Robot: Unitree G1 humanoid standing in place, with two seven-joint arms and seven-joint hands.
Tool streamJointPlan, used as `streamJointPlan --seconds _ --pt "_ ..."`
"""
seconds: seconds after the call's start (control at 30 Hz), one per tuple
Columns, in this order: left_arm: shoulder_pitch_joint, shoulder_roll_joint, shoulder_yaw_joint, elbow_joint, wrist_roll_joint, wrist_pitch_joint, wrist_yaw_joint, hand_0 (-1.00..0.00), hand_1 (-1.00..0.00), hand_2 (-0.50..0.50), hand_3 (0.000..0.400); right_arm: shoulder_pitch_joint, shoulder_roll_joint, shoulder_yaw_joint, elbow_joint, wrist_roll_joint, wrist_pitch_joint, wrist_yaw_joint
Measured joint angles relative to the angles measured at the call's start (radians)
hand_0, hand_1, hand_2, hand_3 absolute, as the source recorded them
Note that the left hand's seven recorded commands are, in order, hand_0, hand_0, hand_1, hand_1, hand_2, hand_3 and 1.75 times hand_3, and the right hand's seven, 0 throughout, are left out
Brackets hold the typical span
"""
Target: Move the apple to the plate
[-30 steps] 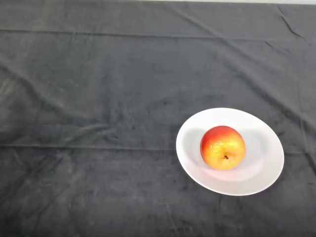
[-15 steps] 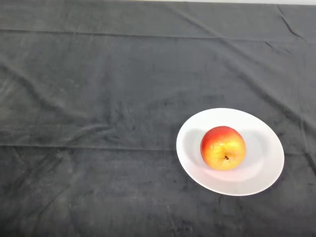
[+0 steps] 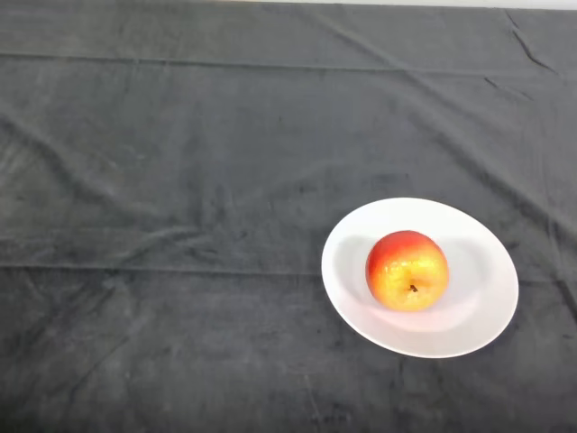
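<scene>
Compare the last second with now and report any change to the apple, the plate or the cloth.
Nothing visibly changed. The apple sits on the white plate as before, and the dark cloth lies with the same creases. No hand shows in any picture.

Even, soft light falls from above on the dark cloth (image 3: 180,180) over the counter, and its folds and creases show as faint paler ridges with shallow shade beside them. The white plate (image 3: 469,316) is the brightest thing in view yet not glaring, and it carries a soft grey shadow around the apple (image 3: 407,270), most plainly on the far right side. The apple's yellow lower face has a mild sheen, and a thin bright strip runs along the top edge.
</scene>
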Motion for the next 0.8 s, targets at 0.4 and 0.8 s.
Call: streamJointPlan --seconds 0.4,0.8 --pt "0.000 0.000 0.000 0.000 0.005 0.000 0.000 0.00 0.00 0.00 0.000 0.000 0.000 0.0000 0.000 0.0000 0.000 0.0000" --pt "0.000 0.000 0.000 0.000 0.013 0.000 0.000 0.00 0.00 0.00 0.000 0.000 0.000 0.0000 0.000 0.0000 0.000 0.0000"
